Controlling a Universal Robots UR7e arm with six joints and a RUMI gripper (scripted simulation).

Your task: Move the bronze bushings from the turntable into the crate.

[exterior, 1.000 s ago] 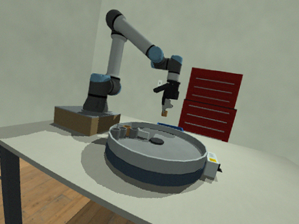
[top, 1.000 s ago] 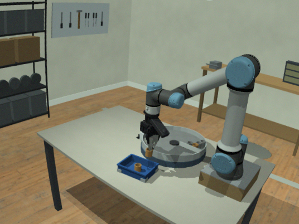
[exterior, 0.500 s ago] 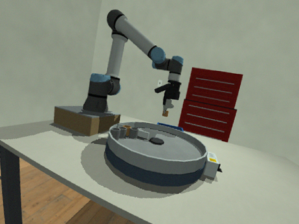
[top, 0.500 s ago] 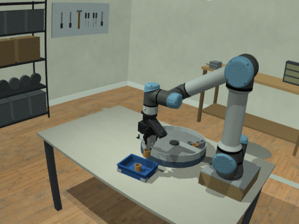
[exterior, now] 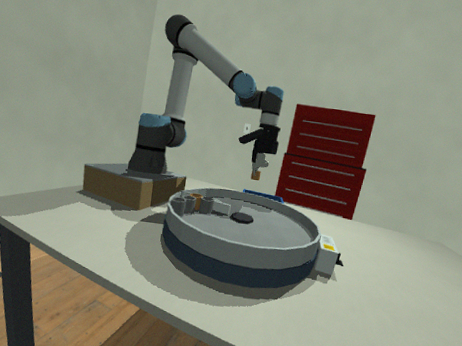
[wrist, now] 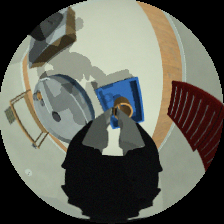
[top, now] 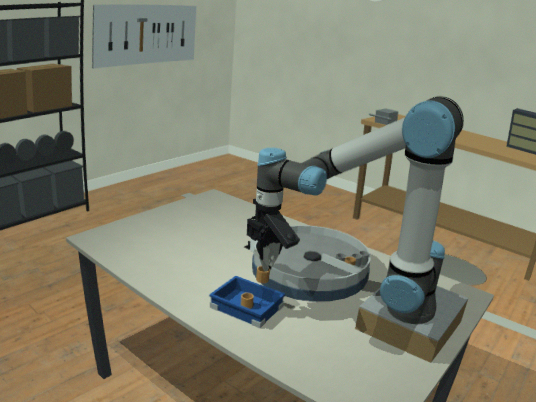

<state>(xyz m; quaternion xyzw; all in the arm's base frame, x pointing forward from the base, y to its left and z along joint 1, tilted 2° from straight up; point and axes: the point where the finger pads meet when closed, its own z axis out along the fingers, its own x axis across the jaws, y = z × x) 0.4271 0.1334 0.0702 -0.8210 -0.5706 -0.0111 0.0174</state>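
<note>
one bronze bushing (top: 262, 274) in gripper (top: 264, 266) above blue crate (top: 223, 299)

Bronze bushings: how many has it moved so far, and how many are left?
One bronze bushing already stands in the blue crate. A second bronze bushing is pinched in the end effector, carried above the crate's edge. One more bronze one waits on the turntable beside the steel bushings, which stay.

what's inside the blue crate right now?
One bronze bushing stands upright on the floor of the blue crate. A second bronze bushing hangs above it, held in the gripper. In the wrist view, it and the fingers hide part of the crate floor.
</note>
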